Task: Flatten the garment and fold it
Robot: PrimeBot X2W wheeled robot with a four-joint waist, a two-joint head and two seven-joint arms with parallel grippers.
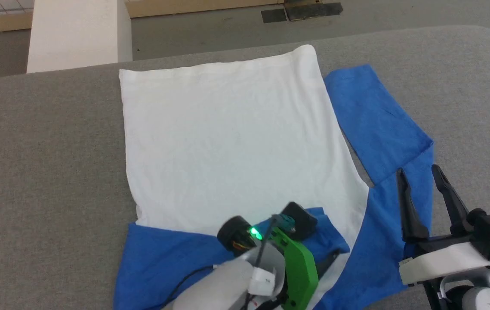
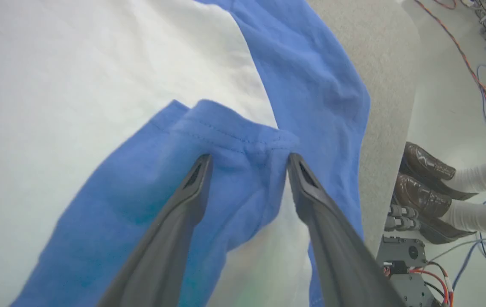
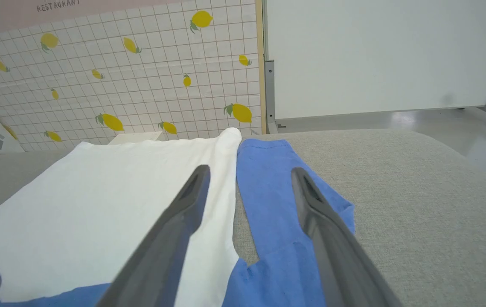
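Two long dark fingers of my left gripper (image 2: pixel 247 158) stand spread apart, pinching nothing. Between and under their tips lies the bunched hem of the royal-blue left sleeve (image 2: pixel 225 140), folded inward over the white body of the soft cloth T-shirt (image 1: pixel 227 142). The shirt lies mostly flat on the grey padded table (image 1: pixel 47 150), stretching away ahead of both grippers.

My worry is that hem. It is humped between my fingertips, so if I pull away low or sideways, a tip could snag the stitching and drag the sleeve back off the white panel.

My right gripper (image 1: pixel 418 169) is likewise released and empty, hovering above the other blue sleeve (image 1: pixel 374 116), which is splayed outward ahead of it and not yet folded in. A shallow pinch there may take one layer only. A hard tug could wrinkle the white body or shift the whole shirt.

Beyond my left fingers, past the table's edge, a person's brown shoes (image 2: pixel 426 170) stand close, so a wide swing that way looks risky.
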